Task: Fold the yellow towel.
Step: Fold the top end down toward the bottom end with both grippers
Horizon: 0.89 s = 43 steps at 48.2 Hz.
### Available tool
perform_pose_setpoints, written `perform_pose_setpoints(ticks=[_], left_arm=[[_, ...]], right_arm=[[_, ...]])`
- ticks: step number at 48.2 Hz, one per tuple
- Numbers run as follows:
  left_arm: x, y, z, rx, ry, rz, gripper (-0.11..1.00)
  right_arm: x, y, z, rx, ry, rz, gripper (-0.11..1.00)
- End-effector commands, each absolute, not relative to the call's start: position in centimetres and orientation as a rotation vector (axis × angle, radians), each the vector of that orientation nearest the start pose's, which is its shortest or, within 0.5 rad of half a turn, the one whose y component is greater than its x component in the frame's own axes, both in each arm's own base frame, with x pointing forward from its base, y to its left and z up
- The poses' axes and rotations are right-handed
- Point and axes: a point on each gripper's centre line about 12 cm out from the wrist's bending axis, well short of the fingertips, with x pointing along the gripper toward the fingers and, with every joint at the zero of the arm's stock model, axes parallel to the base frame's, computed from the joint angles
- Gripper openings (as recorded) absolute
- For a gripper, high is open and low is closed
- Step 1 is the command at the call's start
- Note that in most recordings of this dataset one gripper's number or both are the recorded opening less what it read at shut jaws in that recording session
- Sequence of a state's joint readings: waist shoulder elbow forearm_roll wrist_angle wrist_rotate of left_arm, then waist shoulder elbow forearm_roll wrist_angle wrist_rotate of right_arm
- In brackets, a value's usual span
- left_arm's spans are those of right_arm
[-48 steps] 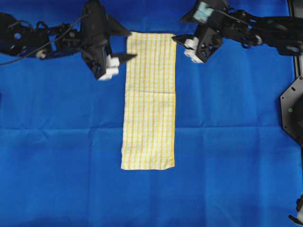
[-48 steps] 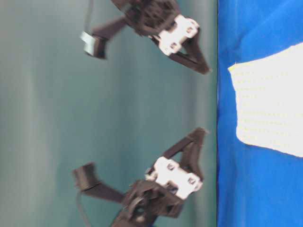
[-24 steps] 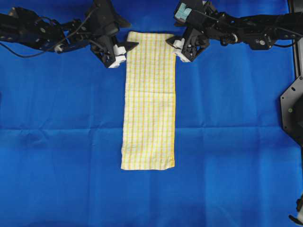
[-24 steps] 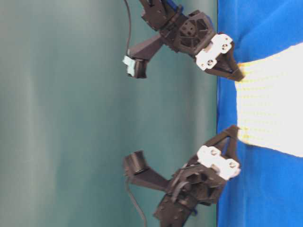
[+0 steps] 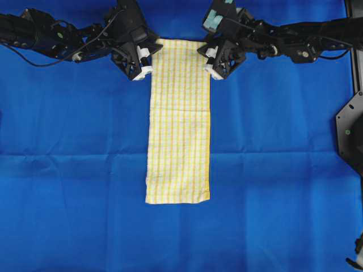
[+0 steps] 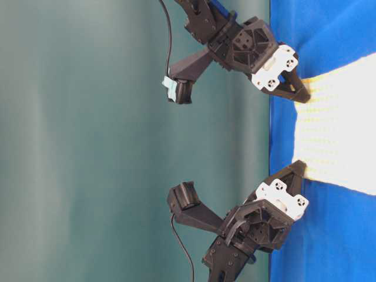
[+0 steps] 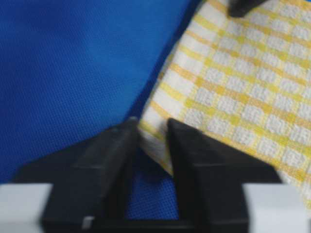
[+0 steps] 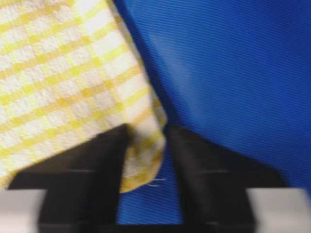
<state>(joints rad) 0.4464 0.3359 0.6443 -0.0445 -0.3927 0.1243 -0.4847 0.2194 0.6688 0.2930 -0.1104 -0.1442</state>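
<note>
The yellow towel [image 5: 178, 122] lies flat as a long checked strip down the middle of the overhead view. My left gripper [image 5: 151, 58] sits at its far left corner and my right gripper [image 5: 209, 59] at its far right corner. In the left wrist view the left gripper [image 7: 152, 127] is shut with the towel's hem [image 7: 160, 141] pinched between the black fingers. In the right wrist view the right gripper [image 8: 147, 131] is shut on a bunched corner [image 8: 143, 160]. At table level the right gripper [image 6: 305, 97] and the left gripper [image 6: 301, 170] both touch the towel's edge [image 6: 338, 141].
A large plain blue cloth [image 5: 74, 170] covers the whole table under the towel. A black fixture [image 5: 351, 130] stands at the right edge. Both arms stretch along the far edge from left and right.
Both grippers came down and inward onto the towel's far corners, then closed from wide open onto the cloth. The towel itself has not shifted.
</note>
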Motion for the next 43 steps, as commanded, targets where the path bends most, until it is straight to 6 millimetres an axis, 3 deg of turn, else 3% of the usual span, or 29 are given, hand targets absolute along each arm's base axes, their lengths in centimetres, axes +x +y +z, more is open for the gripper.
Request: perform_pose_setpoints(ticks=[1, 5, 20, 36, 43], left_arm=[[38.2, 18.5, 8.5, -0.036, 0.571, 0.427, 0.14], [38.1, 18.5, 8.5, -0.033, 0.573, 0.426, 0.05], [38.0, 18.4, 8.7, -0.024, 0.582, 0.42, 0.03], [38.2, 18.0, 12.1, 0.014, 0.554, 0.404, 0.03], [38.1, 18.0, 12.6, 0.016, 0.548, 0.405, 0.03]], right_arm=[[35.7, -19.1, 10.2, 0.307, 0.697, -0.546, 0.19], [35.7, -19.0, 10.1, 0.31, 0.701, -0.544, 0.06], [35.4, -18.9, 10.3, 0.338, 0.69, -0.558, 0.05], [34.6, -18.8, 13.2, 0.325, 0.621, -0.562, 0.05], [34.5, -18.7, 13.6, 0.323, 0.614, -0.561, 0.05]])
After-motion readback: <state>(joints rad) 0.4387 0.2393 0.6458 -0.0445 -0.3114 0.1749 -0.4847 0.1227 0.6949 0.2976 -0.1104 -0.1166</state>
